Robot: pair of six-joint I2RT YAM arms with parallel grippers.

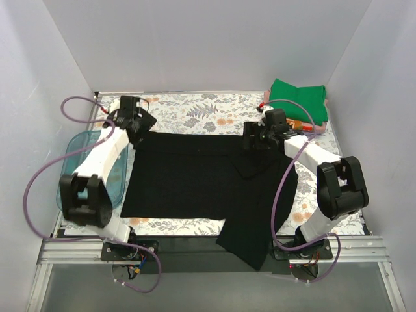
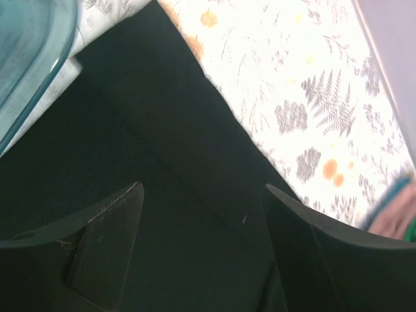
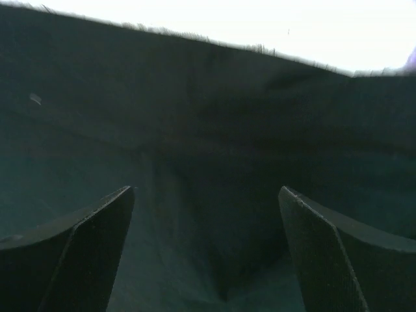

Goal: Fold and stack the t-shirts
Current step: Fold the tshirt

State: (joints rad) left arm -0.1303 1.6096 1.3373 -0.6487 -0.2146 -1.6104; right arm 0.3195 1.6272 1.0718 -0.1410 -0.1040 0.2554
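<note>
A black t-shirt (image 1: 188, 179) lies spread over the floral tablecloth, and one part hangs over the near edge at the lower right. My left gripper (image 1: 140, 133) is open at the shirt's far left corner. In the left wrist view the left gripper (image 2: 203, 188) hovers over the black t-shirt (image 2: 162, 149) near its edge, with nothing between the fingers. My right gripper (image 1: 252, 143) is open over the shirt's far right part. In the right wrist view the right gripper (image 3: 207, 190) straddles a crease in the black t-shirt (image 3: 208, 117). A folded green t-shirt (image 1: 296, 97) tops a stack at the back right.
A translucent teal tray (image 1: 97, 170) sits at the left edge beside the left arm, and the same tray (image 2: 32, 58) shows in the left wrist view. White walls enclose the table on three sides. Floral tablecloth (image 1: 195, 114) shows behind the shirt.
</note>
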